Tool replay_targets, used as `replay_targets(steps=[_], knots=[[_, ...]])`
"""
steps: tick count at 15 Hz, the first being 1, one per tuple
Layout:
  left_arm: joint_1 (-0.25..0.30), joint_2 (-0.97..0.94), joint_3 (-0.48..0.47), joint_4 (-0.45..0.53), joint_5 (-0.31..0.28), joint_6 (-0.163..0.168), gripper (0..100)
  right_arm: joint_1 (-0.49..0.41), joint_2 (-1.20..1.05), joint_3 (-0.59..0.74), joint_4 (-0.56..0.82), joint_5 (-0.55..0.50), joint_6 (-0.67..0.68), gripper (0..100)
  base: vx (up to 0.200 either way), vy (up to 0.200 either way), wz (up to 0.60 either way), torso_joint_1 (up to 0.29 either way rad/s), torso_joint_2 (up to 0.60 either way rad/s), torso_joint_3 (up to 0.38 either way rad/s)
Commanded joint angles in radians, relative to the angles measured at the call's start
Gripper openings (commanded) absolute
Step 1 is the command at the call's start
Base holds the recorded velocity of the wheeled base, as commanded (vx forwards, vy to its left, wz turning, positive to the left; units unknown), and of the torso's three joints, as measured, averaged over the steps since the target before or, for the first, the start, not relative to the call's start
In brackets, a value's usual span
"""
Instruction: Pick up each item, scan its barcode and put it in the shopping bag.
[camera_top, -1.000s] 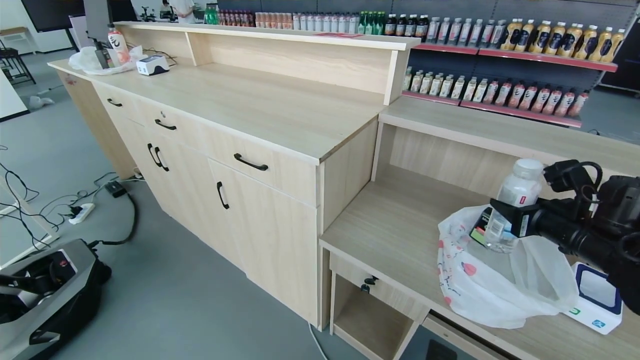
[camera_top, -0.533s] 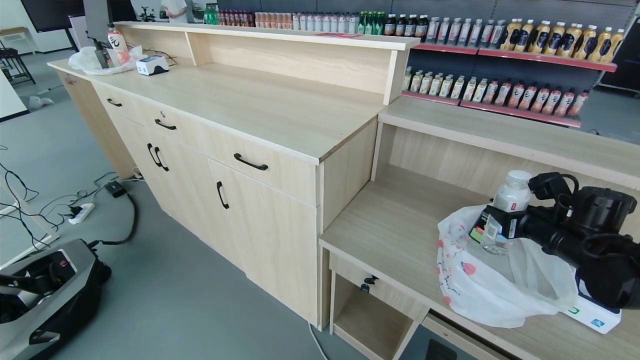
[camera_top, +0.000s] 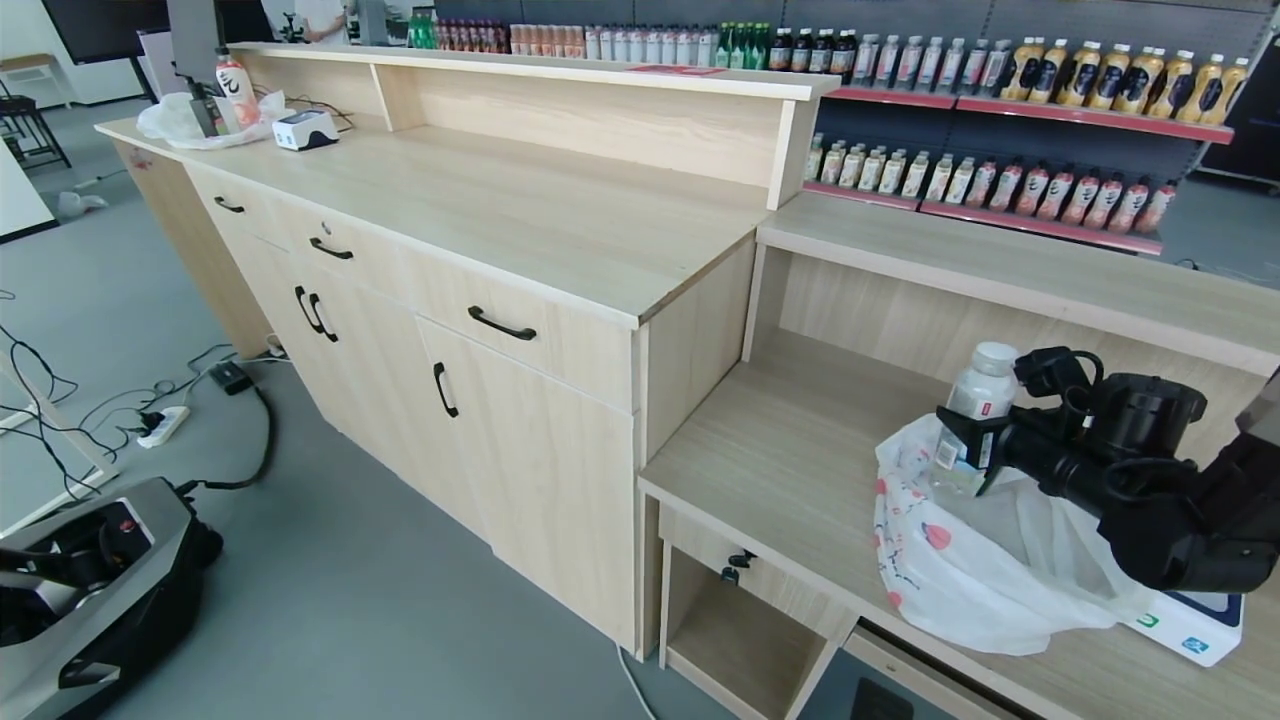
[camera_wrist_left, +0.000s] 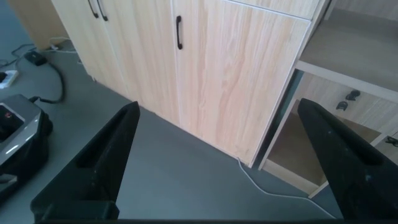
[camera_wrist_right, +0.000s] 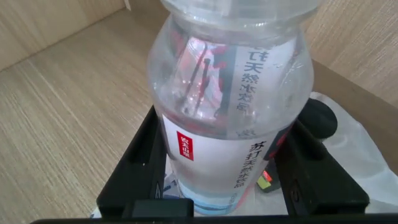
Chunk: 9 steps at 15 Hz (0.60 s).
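My right gripper (camera_top: 965, 440) is shut on a clear water bottle (camera_top: 972, 408) with a white cap, held upright over the mouth of the white shopping bag (camera_top: 985, 560) on the low desk. In the right wrist view the bottle (camera_wrist_right: 231, 118) stands between the two black fingers (camera_wrist_right: 140, 165), with the bag's white plastic (camera_wrist_right: 354, 155) beneath. A small coloured item lies inside the bag under the bottle (camera_wrist_right: 266, 178). My left gripper (camera_wrist_left: 217, 168) hangs open over the grey floor in front of the cabinet doors, with nothing between its fingers.
A white scanner box (camera_top: 1190, 620) sits on the desk right of the bag. The low desk (camera_top: 790, 450) has a back wall and a raised counter (camera_top: 500, 200) to its left. Shelves of drink bottles (camera_top: 1000, 180) stand behind. Another bag and scanner (camera_top: 305, 128) lie on the far counter.
My right arm has carried the bottle lower and to the left, down toward the bag's opening. The left arm has kept still.
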Motion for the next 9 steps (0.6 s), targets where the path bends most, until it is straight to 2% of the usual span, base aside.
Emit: replay_targets(steps=[1, 5, 9], knots=[[0.000, 0.001, 0.000, 0.000, 0.000, 0.000, 100, 0.016, 0.057, -0.052, 0.000, 0.004, 0.001, 0, 0.000, 0.000, 0.00, 0.000, 0.00, 0.000], [0.000, 0.001, 0.000, 0.000, 0.000, 0.000, 100, 0.026, 0.129, -0.124, -0.020, 0.032, 0.001, 0, 0.000, 0.000, 0.00, 0.000, 0.00, 0.000], [0.000, 0.001, 0.000, 0.000, 0.000, 0.000, 100, 0.048, 0.165, -0.131, -0.048, 0.052, 0.001, 0, 0.000, 0.000, 0.00, 0.000, 0.00, 0.000]])
